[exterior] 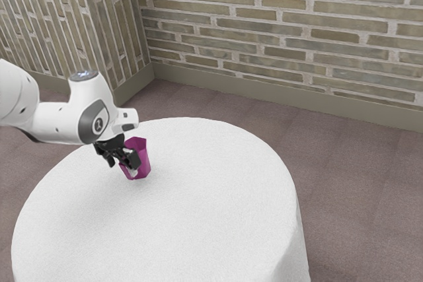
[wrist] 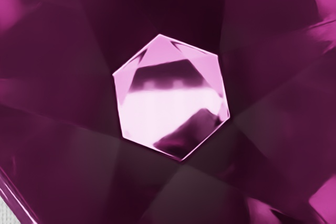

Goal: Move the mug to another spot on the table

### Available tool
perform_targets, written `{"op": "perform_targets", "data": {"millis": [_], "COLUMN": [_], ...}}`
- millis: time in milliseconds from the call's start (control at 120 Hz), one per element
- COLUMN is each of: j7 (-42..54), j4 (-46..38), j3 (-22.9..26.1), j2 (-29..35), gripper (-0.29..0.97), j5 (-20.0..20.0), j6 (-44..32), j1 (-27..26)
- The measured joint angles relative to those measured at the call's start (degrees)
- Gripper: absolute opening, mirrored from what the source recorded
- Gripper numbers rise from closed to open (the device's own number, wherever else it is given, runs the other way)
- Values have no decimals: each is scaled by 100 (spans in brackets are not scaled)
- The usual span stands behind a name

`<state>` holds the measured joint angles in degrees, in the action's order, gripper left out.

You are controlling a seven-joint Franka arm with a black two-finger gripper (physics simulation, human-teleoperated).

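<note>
Observed: the white Franka arm [exterior: 59,120] reaches in from the exterior view's left over the round table draped in white cloth [exterior: 211,229]. Its black two-finger gripper [exterior: 128,158] is at the near side of the magenta faceted mug [exterior: 142,163], well below the rim. The mug is tilted, over the table's part nearest the arm, well apart from the far edge. Contact between its base and the cloth cannot be determined. The wrist view looks into the mug, down to its pale hexagonal bottom [wrist: 172,103]. A brick wall [exterior: 284,24] stands behind.
</note>
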<state>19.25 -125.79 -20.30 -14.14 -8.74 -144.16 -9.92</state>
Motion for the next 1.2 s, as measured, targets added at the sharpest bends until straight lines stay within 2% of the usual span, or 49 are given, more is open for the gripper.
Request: {"op": "perform_targets", "data": {"millis": [108,233,442,617,658,942,1200], "j7": [54,108,181,354,424,906,1307], "j4": [0,7,-71,-397,-502,-1516,-2051], "j3": [0,-3,-18,-23,-23,-40,-48], "j2": [-50,-62,3,321,415,1179,1333], "gripper": [52,31,16,9,12,10,8], "j5": [-46,-69,-86,-355,-471,-1200,-1821], "j6": [-50,-82,-301,-817,-953,-1844,-2498], "j1": [-24,-37,-196,-246,-274,-677,-1079]}}
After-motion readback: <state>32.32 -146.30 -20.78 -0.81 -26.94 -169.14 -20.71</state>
